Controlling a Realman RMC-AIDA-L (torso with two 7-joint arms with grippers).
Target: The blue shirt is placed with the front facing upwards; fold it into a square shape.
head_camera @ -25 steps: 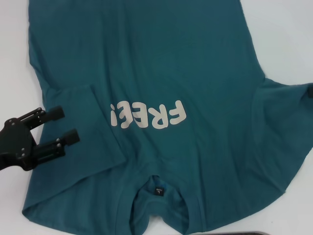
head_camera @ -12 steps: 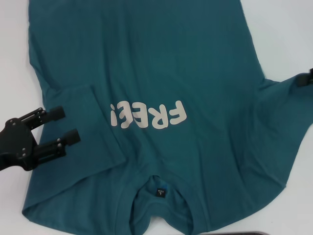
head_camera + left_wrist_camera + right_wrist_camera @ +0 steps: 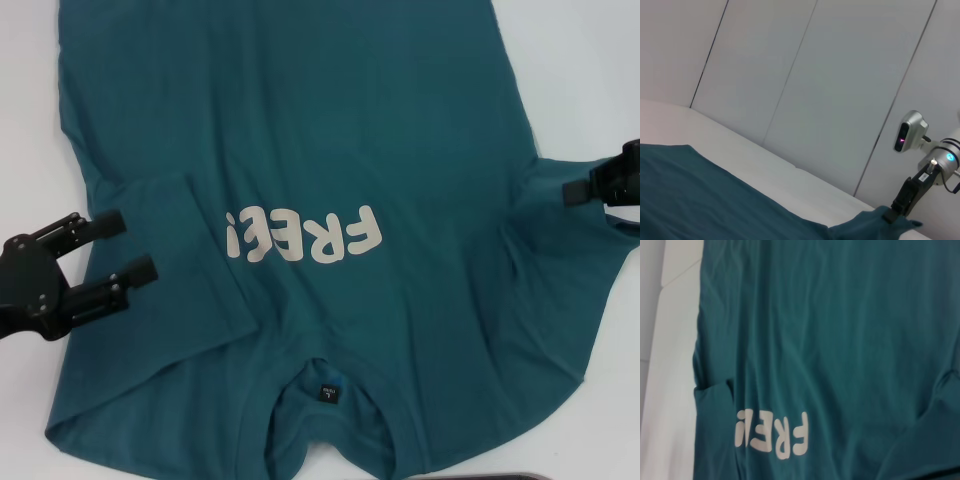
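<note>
Head view: the shirt (image 3: 330,150) lies flat on the white table (image 3: 590,70), print up, collar toward the robot, its left sleeve already folded inward over the chest. Soft, light cloth — it will drape and crease, so pinch it at a sleeve hem or edge. The left gripper (image 3: 112,247) hovers over that folded sleeve, jaws apart, holding nothing. The right gripper (image 3: 590,186) is pinched onto the right sleeve. Left wrist view: the right gripper (image 3: 892,214) grips a raised peak of cloth. Right wrist view: only the shirt (image 3: 840,340) — lettering and folded sleeve visible.
</note>
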